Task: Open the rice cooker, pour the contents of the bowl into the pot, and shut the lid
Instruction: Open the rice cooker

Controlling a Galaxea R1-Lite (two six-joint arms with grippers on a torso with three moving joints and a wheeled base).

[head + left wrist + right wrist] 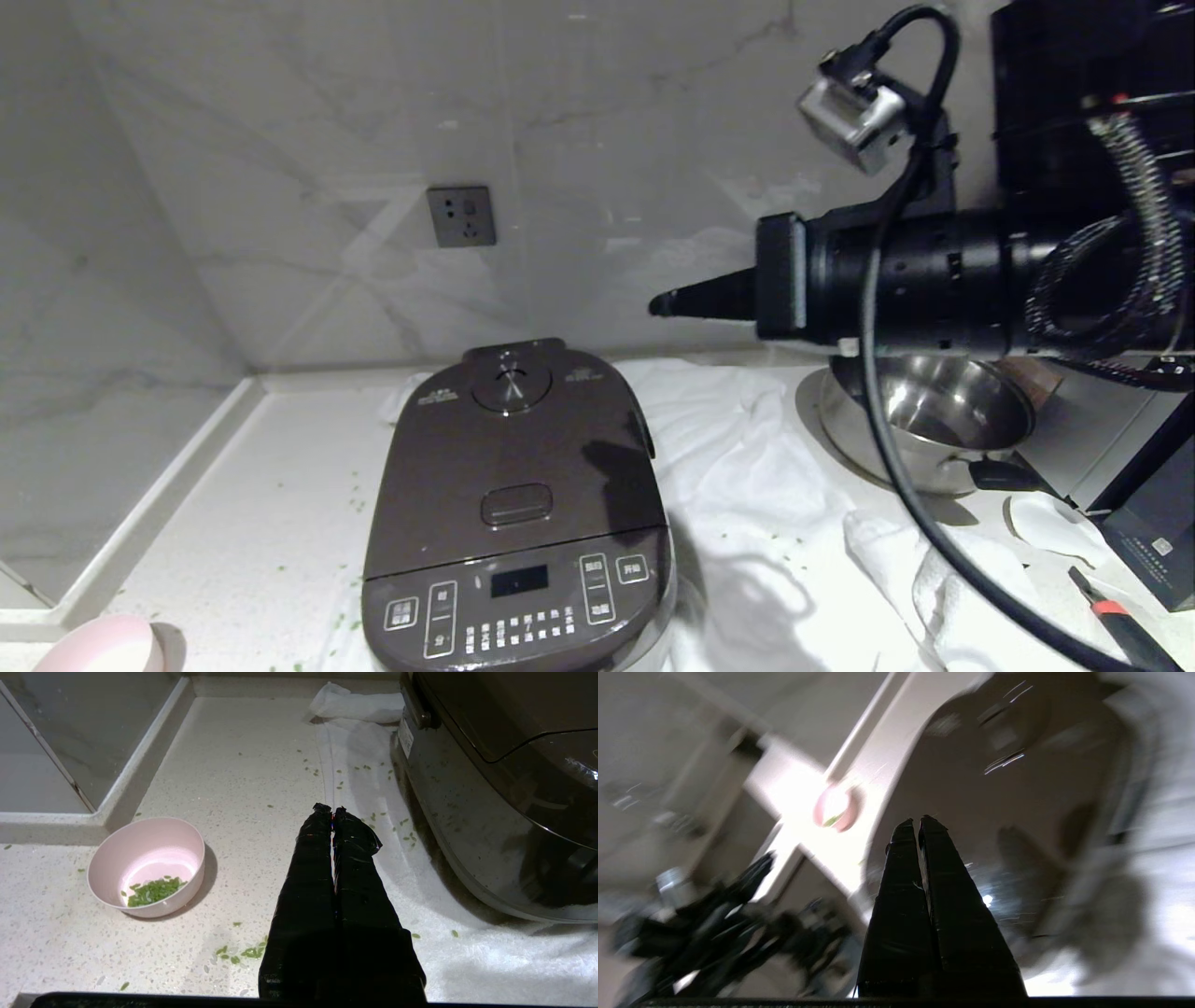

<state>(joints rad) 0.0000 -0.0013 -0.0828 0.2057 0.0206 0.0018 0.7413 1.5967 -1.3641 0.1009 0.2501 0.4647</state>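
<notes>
Rice cooker [516, 523] sits on a white cloth [747, 485] on the speckled counter [252, 504], front panel facing the robot. Lid [512, 457] is down, fully closed, so the pot isn't visible.

Right gripper [665, 303] is up in the air to the cooker's right and above it, pointing level toward the cooker's side — fingers pressed together, nothing held. Its shadow falls on the lid.

Left gripper [331, 809] hangs low just left of the cooker's side wall, over the cloth edge — also closed on nothing.

Bowl [147, 865] stands upright on the counter, left of the cooker and well apart from it, w/ a small heap of green bits [153, 891] inside. More green bits lie scattered on counter and cloth beside the cooker.

Steel pan [934, 420] sits right of the cooker, behind the right arm.
</notes>
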